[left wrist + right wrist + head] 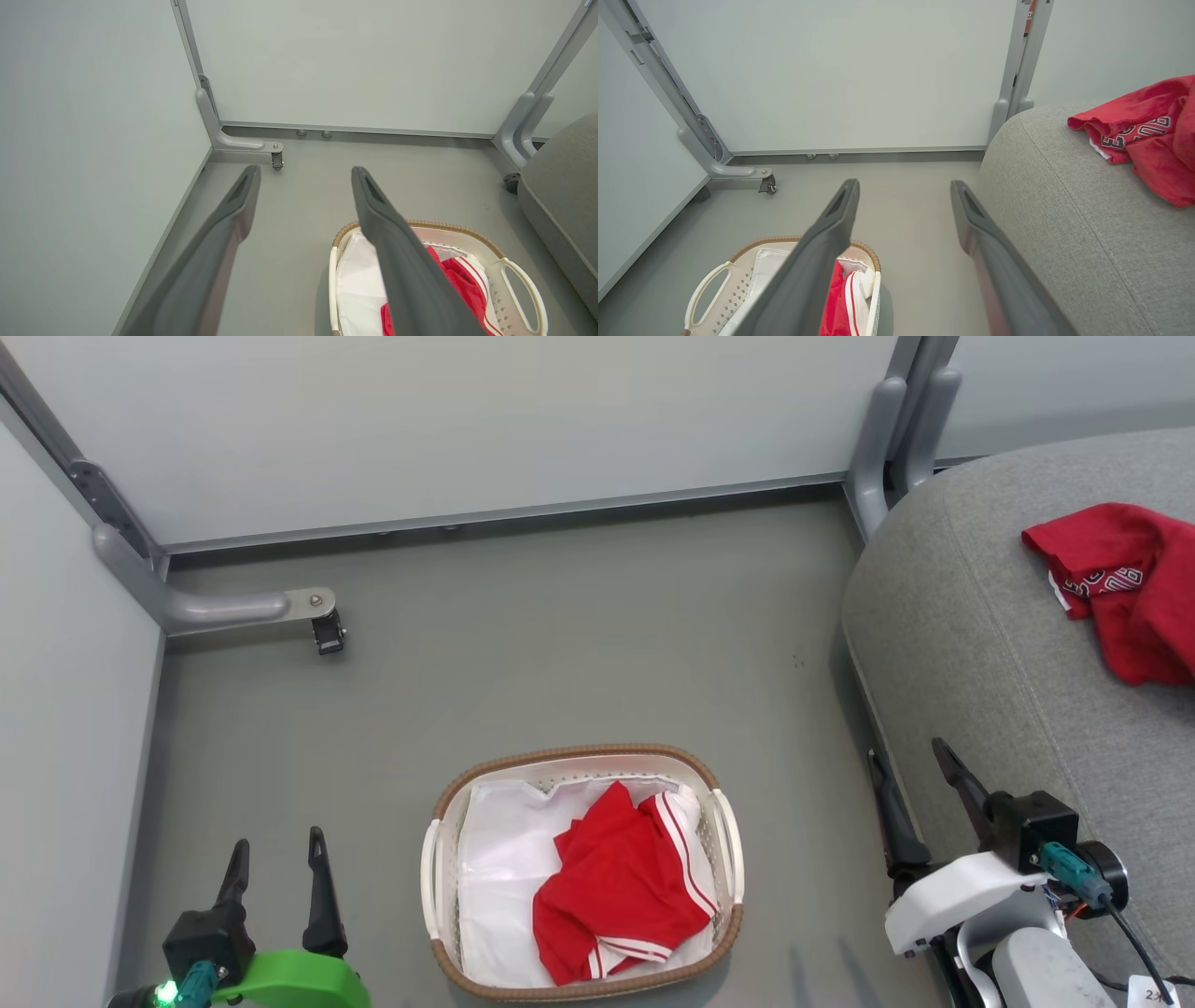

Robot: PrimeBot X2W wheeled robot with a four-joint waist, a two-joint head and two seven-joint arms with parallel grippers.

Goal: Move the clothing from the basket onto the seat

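Left hand [278, 840] and right hand [906, 751] were both spread, empty, flanking the basket [579, 751] on the floor. My call: drop onto the red shorts [621, 887] at their bunched middle and avoid the white liner [495, 859]. Basket held shorts plus liner. Red jersey [1120, 579] already lay on the seat [980, 644].

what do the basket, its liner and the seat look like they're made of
The basket looks like matt white moulded plastic, going by its perforated walls and moulded handles. Its brown rim seems woven, perhaps rattan or an imitation. The liner looks like thin, creased white cloth. The seat looks upholstered in grey woven fabric, with visible weave and stitched seams.
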